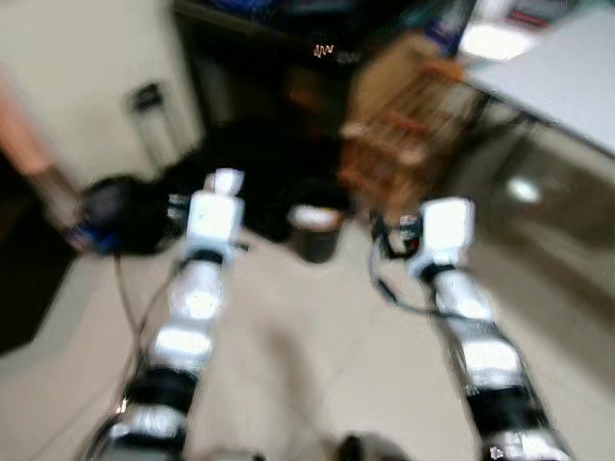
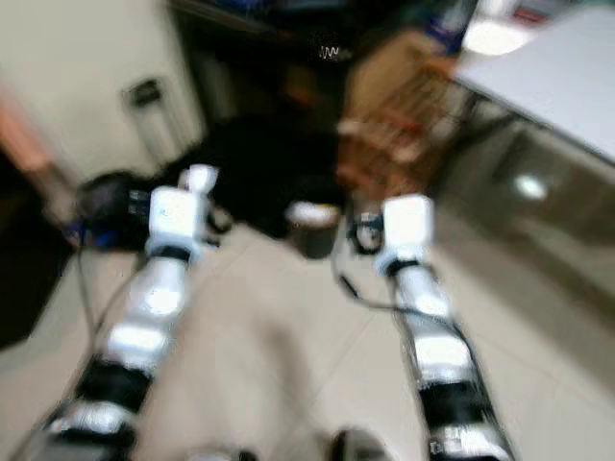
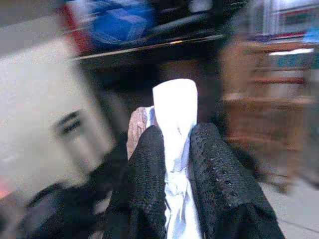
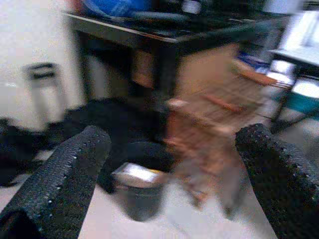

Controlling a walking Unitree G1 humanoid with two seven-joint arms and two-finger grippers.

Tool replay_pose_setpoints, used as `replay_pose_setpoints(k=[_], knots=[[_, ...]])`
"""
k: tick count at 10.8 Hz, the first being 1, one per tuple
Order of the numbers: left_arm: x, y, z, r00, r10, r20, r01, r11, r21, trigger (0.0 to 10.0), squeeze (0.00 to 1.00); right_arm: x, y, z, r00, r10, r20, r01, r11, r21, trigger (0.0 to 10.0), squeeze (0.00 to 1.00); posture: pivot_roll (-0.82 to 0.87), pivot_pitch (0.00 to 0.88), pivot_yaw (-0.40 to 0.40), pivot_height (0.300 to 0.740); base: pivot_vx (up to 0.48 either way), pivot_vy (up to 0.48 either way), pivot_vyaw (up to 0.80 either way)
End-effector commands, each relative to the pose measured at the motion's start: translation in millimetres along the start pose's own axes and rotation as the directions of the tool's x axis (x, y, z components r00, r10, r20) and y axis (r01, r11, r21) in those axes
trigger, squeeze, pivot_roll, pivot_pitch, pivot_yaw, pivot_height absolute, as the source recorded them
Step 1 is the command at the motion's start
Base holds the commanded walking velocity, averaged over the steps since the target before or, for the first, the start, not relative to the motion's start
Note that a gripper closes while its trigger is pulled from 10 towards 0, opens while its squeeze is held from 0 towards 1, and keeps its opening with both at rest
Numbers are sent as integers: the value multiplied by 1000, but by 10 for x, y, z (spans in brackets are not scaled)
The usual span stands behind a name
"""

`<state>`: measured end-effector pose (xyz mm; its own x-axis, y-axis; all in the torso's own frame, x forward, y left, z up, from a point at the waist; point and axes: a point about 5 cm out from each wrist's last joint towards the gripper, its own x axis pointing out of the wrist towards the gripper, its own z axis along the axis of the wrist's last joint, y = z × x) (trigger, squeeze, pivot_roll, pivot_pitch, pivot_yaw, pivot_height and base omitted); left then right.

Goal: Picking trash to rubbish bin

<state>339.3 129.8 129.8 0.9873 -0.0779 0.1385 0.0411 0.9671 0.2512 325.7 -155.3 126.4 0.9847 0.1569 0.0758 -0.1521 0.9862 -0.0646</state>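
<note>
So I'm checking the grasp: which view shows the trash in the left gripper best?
The left wrist view: the white paper trash sits pinched between the left gripper's black fingers. Both eye views show only a blurred white bit at that arm's tip.

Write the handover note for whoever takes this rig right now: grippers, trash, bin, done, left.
Left gripper: jaws shut on a white piece of trash, held out ahead.
Right gripper: jaws open, holding nothing.
Rubbish bin: small and dark, on the floor ahead between the arms, before the wooden crate.
Done: trash picked up.
Left: walk to the bin, drop the trash in. Views are blurred from motion.
</note>
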Motion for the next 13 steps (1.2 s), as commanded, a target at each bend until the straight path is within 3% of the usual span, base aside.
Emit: replay_pose_setpoints(k=[1,11,13], knots=[[-9,88,-36,1000,24,-15,-23,1000,21,10000,0,4,55,8,1000,18,3,-18,1000,17,10000,0,9,176,6,740,345,0,0],[-15,108,-61,999,31,-26,-30,999,23,10000,0,-2,75,-30,1000,28,-9,-28,1000,13,10000,0,15,182,3,740,348,0,0],[-68,69,-236,997,5,-80,-4,1000,11,10000,0,-23,44,-211,997,14,-77,-14,1000,4,10000,0,14,181,2,740,349,0,0]])
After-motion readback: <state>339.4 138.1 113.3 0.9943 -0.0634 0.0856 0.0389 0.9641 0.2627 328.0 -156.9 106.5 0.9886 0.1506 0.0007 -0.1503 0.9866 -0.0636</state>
